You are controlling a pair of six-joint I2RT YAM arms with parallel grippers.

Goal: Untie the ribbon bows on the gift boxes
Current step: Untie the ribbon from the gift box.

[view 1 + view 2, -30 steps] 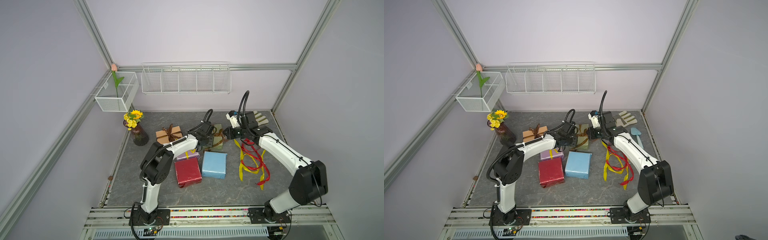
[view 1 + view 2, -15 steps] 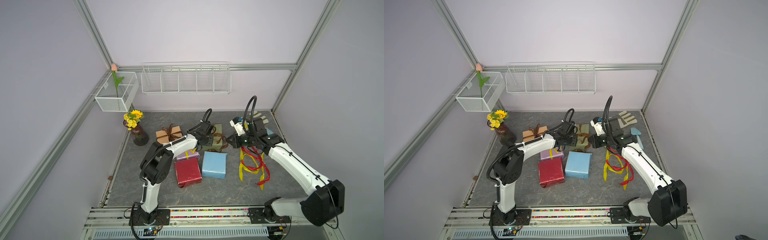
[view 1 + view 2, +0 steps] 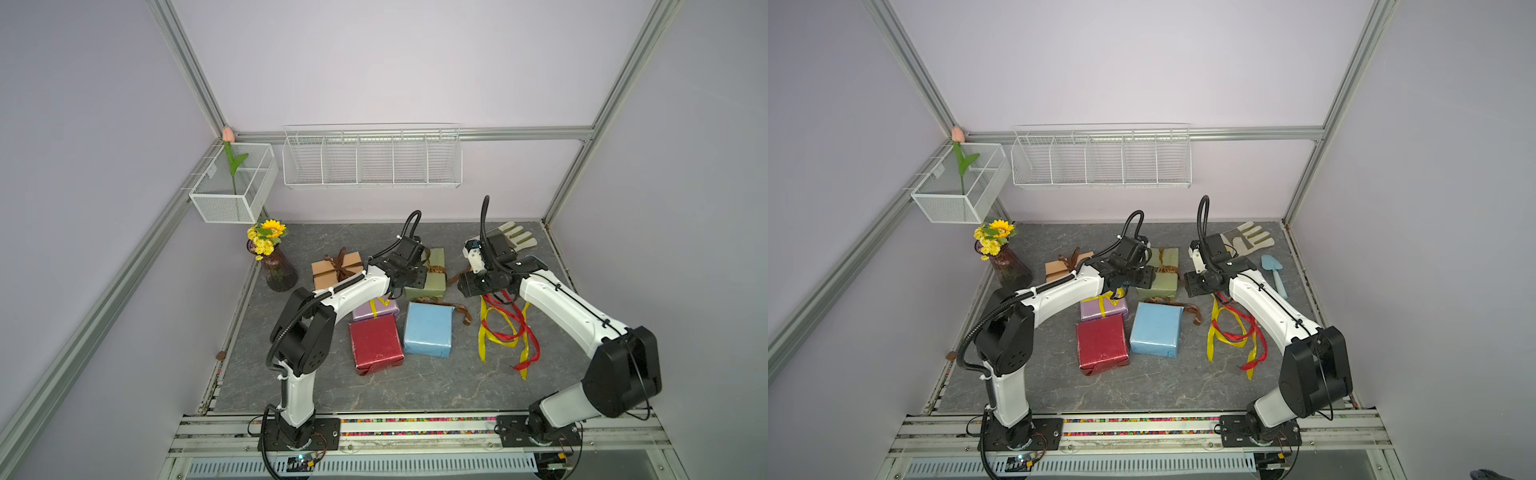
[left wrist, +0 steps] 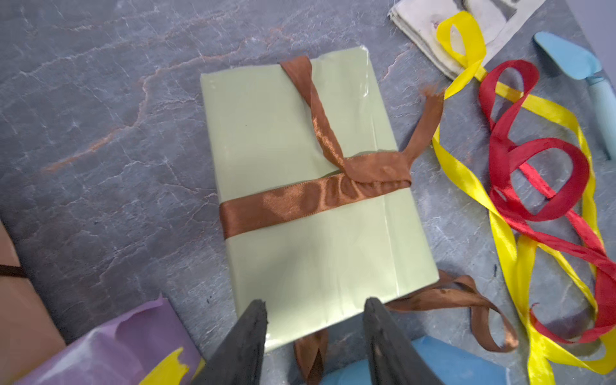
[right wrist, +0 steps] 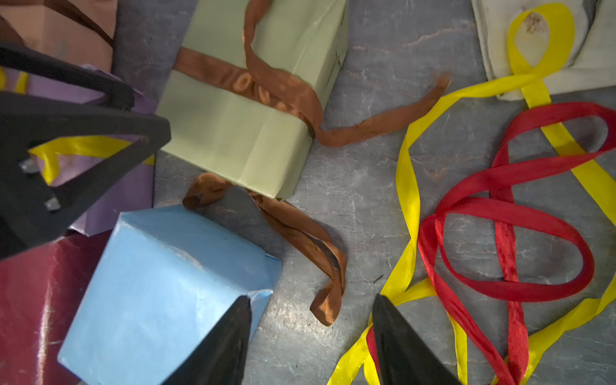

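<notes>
- The left gripper (image 4: 315,305) hangs with its jaws partly apart over the near end of the olive green box (image 4: 300,133) and holds nothing. Whether its fingertips touch the paper cannot be told.
- Just ahead of those fingers, a brown ribbon (image 4: 310,200) bands the box. It is crossed once near one edge, shows no loops, and one frayed end trails onto the grey table (image 4: 100,116).
- A crumpled brown strip (image 4: 450,296) runs out from under the box's near end, towards the right gripper (image 5: 311,300).
- Beside one left finger sits the lilac box (image 4: 116,340), with a yellow ribbon (image 4: 170,363) across it.
- The right gripper stands wide and empty above bare table. The light blue box (image 5: 160,283) is at one fingertip, and the loose yellow ribbons (image 5: 407,186) and red ribbon (image 5: 500,205) lie tangled at the other.
- The red box (image 3: 376,345) lies just beside the light blue box, on the side away from the right gripper.
- Farthest out, the tan-orange box (image 3: 322,274) sits beyond the left arm with its brown bow (image 3: 341,266) tied. A work glove (image 3: 515,237) and a blue trowel (image 4: 566,56) lie behind the right gripper.
</notes>
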